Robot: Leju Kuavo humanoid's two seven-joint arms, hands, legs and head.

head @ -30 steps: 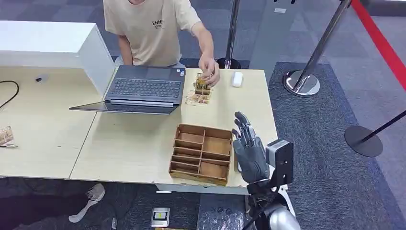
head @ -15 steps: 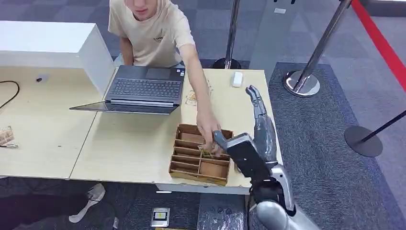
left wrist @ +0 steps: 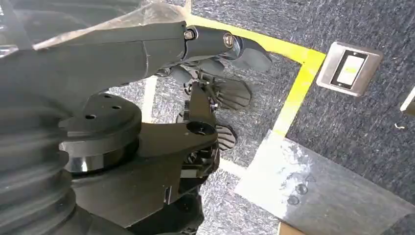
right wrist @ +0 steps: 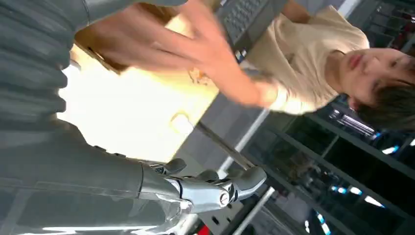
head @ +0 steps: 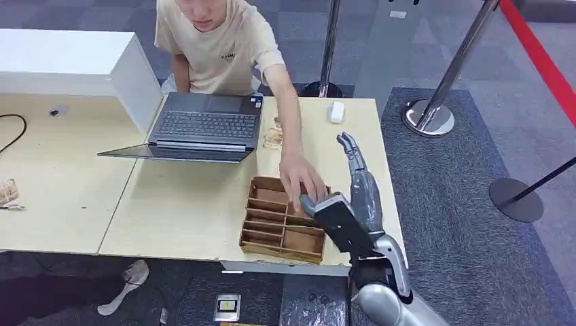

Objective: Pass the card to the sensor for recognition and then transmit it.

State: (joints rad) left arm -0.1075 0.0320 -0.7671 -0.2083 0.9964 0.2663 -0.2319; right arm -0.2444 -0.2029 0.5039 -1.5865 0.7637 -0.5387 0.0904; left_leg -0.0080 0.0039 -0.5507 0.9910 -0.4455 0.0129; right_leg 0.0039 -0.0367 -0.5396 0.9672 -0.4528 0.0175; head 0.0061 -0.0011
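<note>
Far left of the pale wooden table (head: 68,190) — a black cable (head: 17,132) curls in from the edge, and a small brown item (head: 8,192) lies at the near left edge. A white box (head: 75,64) stands at the back left. Beside it an open laptop (head: 204,125) lies flat, screen folded down toward the robot.

Behind the laptop a person in a beige T-shirt (head: 224,44) leans over the table, one arm stretched forward. The person's hand (head: 302,183) rests over the back right corner of a wooden tray (head: 282,217) with several compartments, near the table's front edge. Whether that hand holds a card I cannot tell; no card is clearly visible. A few small brown pieces (head: 274,138) lie just right of the laptop, and a small white device (head: 335,111) sits at the back edge.

Right hand (head: 358,180) — raised just right of the tray, fingers (right wrist: 220,188) straight and extended, holding nothing, close to the person's hand but touching it or not, cannot tell.

Left hand (left wrist: 215,73) — hangs over grey carpet with yellow tape (left wrist: 293,83); its grip cannot be made out.

Further right, metal posts (head: 452,75) stand on the carpet.
</note>
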